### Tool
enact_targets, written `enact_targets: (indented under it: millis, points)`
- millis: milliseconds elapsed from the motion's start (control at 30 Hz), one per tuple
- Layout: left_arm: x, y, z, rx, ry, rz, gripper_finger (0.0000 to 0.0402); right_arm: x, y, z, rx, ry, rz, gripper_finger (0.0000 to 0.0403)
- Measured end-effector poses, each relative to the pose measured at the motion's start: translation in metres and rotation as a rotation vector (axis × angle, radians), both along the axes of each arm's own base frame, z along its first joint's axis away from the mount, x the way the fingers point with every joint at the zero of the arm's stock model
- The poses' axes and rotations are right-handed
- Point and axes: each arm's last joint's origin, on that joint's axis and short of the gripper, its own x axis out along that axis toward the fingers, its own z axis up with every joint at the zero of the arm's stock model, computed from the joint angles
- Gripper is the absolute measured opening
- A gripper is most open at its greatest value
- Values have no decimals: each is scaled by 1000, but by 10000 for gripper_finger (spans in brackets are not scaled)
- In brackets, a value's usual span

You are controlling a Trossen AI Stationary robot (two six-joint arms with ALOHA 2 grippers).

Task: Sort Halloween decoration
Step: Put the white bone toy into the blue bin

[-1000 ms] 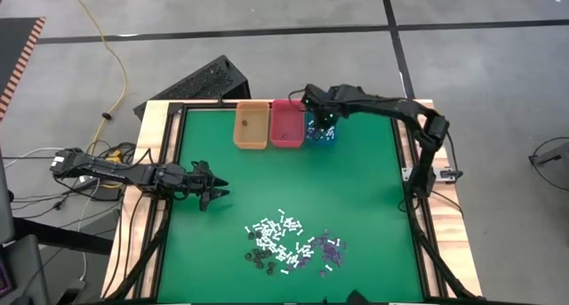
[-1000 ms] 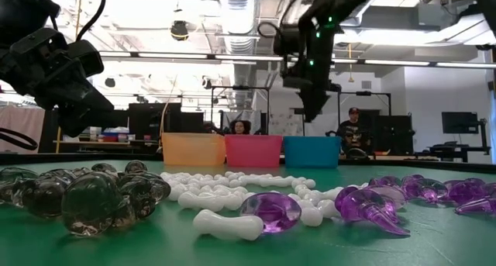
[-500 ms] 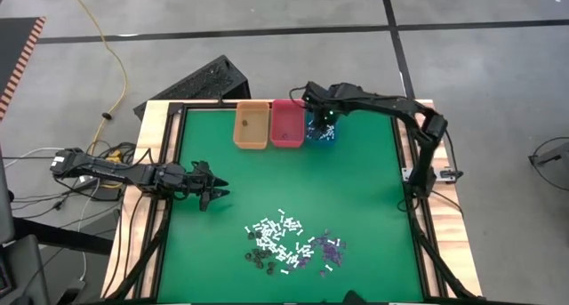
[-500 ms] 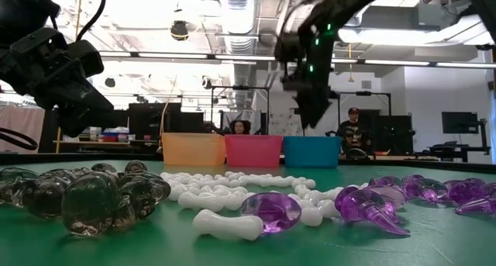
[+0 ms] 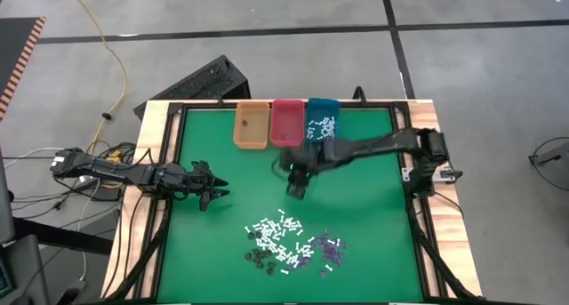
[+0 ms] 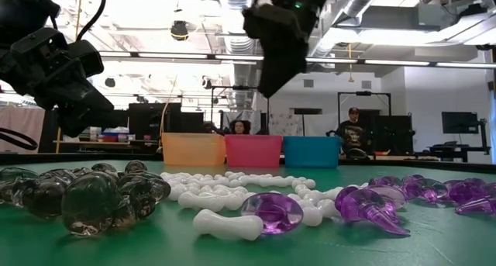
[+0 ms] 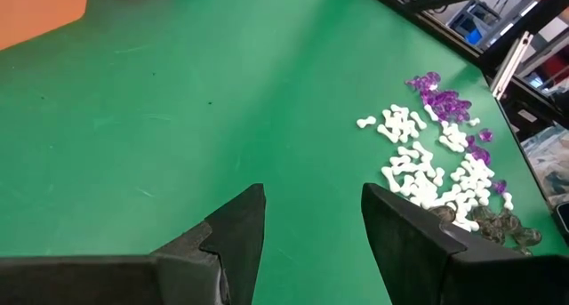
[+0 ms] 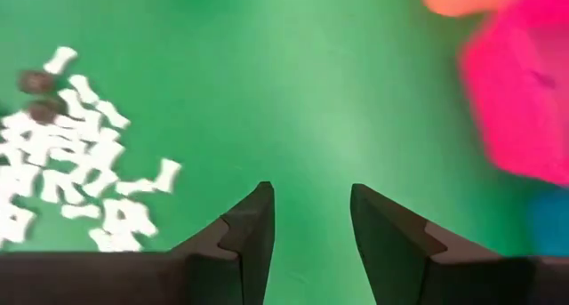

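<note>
Reaching out over the middle of the green mat [image 5: 356,207], the right gripper [image 5: 296,188] hangs between the bins and the pile, its two fingers [image 8: 249,229] parted w/ only bare mat showing through the gap, nothing held. In the low view it sits high above the table, pointing down, in front of the bins.

Left gripper [image 5: 216,194] waits near the mat's left edge, raised off the surface, fingers [image 7: 233,238] part open & empty, aimed across the bare mat.

Halloween decoration pile [image 5: 289,243] lies on the mat toward the front edge, well apart from the bins:
- white bone pcs [image 5: 277,229] make up the middle & upper part, scattered loosely, some touching
- purple pcs [image 5: 331,247] cluster on the right side, a few white ones mixed in
- dark pcs [image 5: 260,257] bunch at the lower left of the pile

Low view shows the same pile up close: dark translucent blobs left, white bones centre, clear purple pcs right.

Three bins stand side by side, touching, along the back edge: orange bin [image 5: 252,126], pink bin [image 5: 287,123], teal bin [image 5: 322,121]. Teal bin holds a heap of white pcs [image 5: 325,127]. Orange bin holds a small dark piece; pink bin's contents too small to tell.

People [image 6: 353,130] sit in the room beyond the table.
</note>
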Motion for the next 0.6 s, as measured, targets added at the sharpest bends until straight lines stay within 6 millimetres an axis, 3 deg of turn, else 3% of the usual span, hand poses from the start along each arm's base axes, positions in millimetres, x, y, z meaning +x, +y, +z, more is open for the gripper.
enact_targets:
  millis: [233, 433, 600]
  points:
    - [0, 0, 0, 0, 0, 1, 179, 29, 44, -35, 47, -65, -15, 177]
    - [0, 0, 0, 0, 1, 0, 179, 40, 59, -72, 67, 13, -32, 177]
    - [0, 0, 0, 2, 0, 0, 179, 42, 68, -87, 74, 44, -33, 177]
